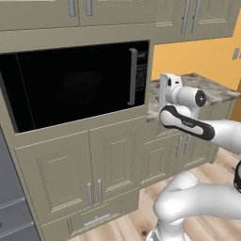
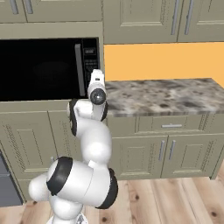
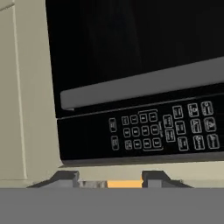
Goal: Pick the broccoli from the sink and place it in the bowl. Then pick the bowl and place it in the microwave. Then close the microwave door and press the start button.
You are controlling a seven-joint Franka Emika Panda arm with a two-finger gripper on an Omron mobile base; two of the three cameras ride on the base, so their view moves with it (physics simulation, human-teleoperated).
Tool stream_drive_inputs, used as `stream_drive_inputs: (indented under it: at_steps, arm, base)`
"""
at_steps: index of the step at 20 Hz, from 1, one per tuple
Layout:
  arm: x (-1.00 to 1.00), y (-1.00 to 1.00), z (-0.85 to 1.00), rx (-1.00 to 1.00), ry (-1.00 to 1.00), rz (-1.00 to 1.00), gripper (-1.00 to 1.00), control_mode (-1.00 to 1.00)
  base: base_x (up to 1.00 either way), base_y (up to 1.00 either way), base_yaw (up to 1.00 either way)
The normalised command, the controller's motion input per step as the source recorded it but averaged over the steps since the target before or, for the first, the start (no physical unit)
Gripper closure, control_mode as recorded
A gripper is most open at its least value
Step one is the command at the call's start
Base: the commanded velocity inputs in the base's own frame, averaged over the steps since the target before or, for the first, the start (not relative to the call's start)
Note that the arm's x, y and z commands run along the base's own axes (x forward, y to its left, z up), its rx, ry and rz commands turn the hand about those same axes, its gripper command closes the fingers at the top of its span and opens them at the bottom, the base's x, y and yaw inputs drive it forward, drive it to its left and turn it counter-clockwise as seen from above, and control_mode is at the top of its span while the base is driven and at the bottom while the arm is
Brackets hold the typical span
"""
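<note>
The microwave (image 1: 77, 82) sits built into beige cabinets (image 1: 70, 174), its microwave door (image 1: 75, 84) shut, grey bar handle (image 1: 133, 76) beside the control panel (image 3: 162, 130). To the right, the gripper (image 3: 110, 179) faces that panel, fingertips (image 3: 65, 178) apart and holding nothing, beside the marble counter (image 2: 166, 96).

1. A home kitchen, rendered
2. A black built-in microwave (image 1: 77, 84) sits in beige panelled cabinetry, its door (image 1: 75, 82) shut, with a grey bar handle (image 1: 133, 76) and a button panel (image 3: 162, 129)
3. Upper and lower cabinets (image 2: 162, 153) have silver pulls
4. A speckled stone counter (image 2: 162, 96) stands before an orange wall (image 2: 157, 61)
5. The floor (image 2: 175, 201) is light wood planks
</note>
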Motion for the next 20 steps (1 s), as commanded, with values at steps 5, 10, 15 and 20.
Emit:
stream_drive_inputs:
  at_steps: [5, 10, 15, 20]
  arm:
    - [0.21, 0.12, -0.37, 0.00, 0.00, 0.00, 1.00, -1.00]
    - [0.02, 0.23, -0.24, 0.00, -0.03, 0.00, 1.00, -1.00]
    - [0.29, 0.08, 0.01, 0.00, -0.03, -0.01, 1.00, -1.00]
    - [0.28, 0.13, 0.00, 0.00, 0.00, 0.00, 1.00, -1.00]
  base:
    - [0.00, 0.00, 0.00]
    - [0.00, 0.00, 0.00]
    - [0.00, 0.00, 0.00]
    - [0.00, 0.00, 0.00]
